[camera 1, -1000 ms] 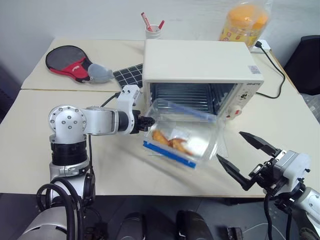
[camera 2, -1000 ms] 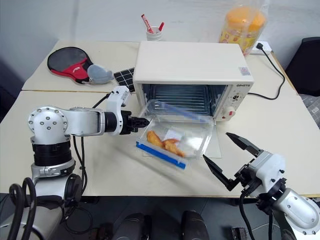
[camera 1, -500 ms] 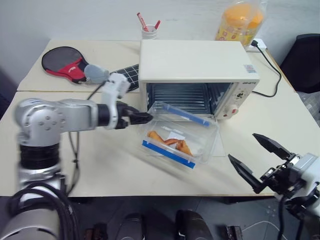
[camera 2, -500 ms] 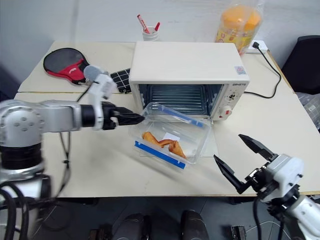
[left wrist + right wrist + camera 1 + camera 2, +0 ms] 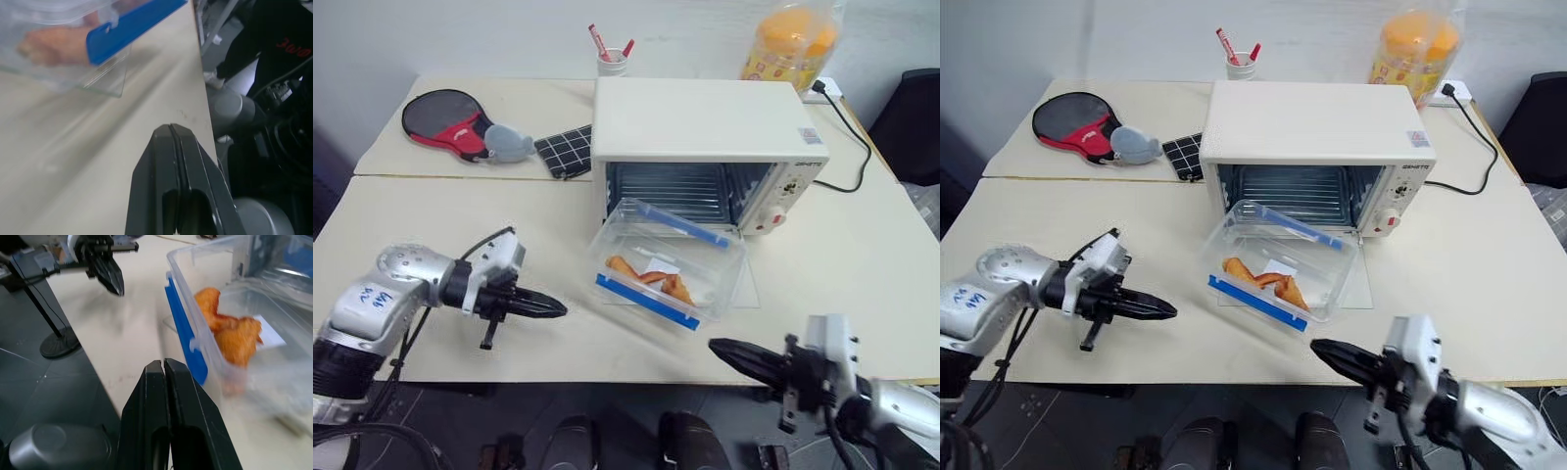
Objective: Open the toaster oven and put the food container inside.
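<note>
The cream-white toaster oven (image 5: 705, 122) stands mid-table with its glass door folded down and the wire rack showing. The food container (image 5: 668, 262), a clear box with blue clips and orange-brown pieces, lies on the lowered door just in front of the opening. My left gripper (image 5: 556, 310) is shut and empty, low over the table to the container's left and well apart from it. My right gripper (image 5: 717, 347) is shut and empty too, at the table's front edge just below the container's near right corner. In the right wrist view the container's blue clip (image 5: 188, 340) is close ahead.
At the back left lie a red-and-black paddle (image 5: 445, 117), a grey object (image 5: 511, 147) and a black gridded pad (image 5: 564, 150). A cup of pens (image 5: 613, 61) and an orange snack jar (image 5: 790, 44) stand behind the oven. A black cord (image 5: 850, 132) runs along its right.
Both arms have drawn back toward the near table edge and both grippers have shut. The left gripper has left the container's left side. The container has settled flat on the door.
</note>
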Tool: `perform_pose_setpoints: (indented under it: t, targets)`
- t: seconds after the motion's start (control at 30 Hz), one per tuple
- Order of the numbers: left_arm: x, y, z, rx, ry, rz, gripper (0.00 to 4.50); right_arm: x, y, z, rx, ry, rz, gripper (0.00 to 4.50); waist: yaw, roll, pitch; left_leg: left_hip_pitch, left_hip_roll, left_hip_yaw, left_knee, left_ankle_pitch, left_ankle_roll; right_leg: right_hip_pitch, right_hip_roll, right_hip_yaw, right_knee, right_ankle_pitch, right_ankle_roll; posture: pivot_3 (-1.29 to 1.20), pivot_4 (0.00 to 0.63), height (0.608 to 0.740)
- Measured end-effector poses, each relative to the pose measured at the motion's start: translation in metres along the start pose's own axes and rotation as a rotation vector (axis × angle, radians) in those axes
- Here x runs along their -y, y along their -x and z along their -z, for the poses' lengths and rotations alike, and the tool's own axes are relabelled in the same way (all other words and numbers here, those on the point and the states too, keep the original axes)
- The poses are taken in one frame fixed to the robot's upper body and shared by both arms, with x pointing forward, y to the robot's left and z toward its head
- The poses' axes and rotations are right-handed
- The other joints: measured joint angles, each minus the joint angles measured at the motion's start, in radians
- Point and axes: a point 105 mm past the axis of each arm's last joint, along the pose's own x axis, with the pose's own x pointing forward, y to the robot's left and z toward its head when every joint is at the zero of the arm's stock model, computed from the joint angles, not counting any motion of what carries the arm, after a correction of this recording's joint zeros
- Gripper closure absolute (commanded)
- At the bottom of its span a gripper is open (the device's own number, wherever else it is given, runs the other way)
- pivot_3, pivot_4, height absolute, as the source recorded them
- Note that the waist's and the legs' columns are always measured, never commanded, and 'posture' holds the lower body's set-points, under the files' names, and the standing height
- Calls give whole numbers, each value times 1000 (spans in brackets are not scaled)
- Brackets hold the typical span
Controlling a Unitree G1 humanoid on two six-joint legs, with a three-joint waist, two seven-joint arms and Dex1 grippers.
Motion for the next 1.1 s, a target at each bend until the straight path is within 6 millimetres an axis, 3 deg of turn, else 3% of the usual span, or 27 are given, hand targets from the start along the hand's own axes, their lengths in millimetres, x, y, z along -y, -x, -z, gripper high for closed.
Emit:
perform_pose_setpoints:
  t: [0.2,0.33,0.5,0.6,0.77,0.9,1.1]
  targets:
    - [-25,-40,-9,78,-83,-123,4470,26,-16,4,-3,-2,40,4500,-2,0,0,-1,-1,-1,1,0,2,2,0,-1,1,2,3,0,150,740]
    - [-45,-66,-12,140,-56,-257,4470,54,-20,-11,28,57,86,4500,-4,0,0,-1,-1,-1,1,1,3,2,1,-1,1,3,4,0,150,740]
    - [-69,-86,-14,189,-15,-398,4470,93,-20,-15,16,122,187,4500,-3,0,0,-2,-1,-1,1,1,3,2,1,-2,1,3,5,0,150,740]
    - [-80,-94,-30,228,-57,-449,4470,112,-24,-25,42,190,223,4500,-3,0,0,-2,-1,-1,1,1,3,2,1,-2,1,3,5,0,150,740]
    - [-98,-101,-39,253,-74,-519,4470,139,-29,-32,58,248,273,4500,-4,0,0,-2,-1,-1,2,1,3,2,0,-3,1,3,5,0,150,740]
    - [-118,-97,-49,287,-75,-611,4470,156,-35,-39,79,309,300,4500,-5,0,0,-2,-1,-1,2,2,3,2,1,-3,1,3,5,0,150,740]
    - [-127,-95,-47,291,-60,-654,4470,173,-39,-43,83,358,319,4500,-7,0,0,-3,-1,-1,2,2,3,2,1,-4,0,4,5,0,150,740]
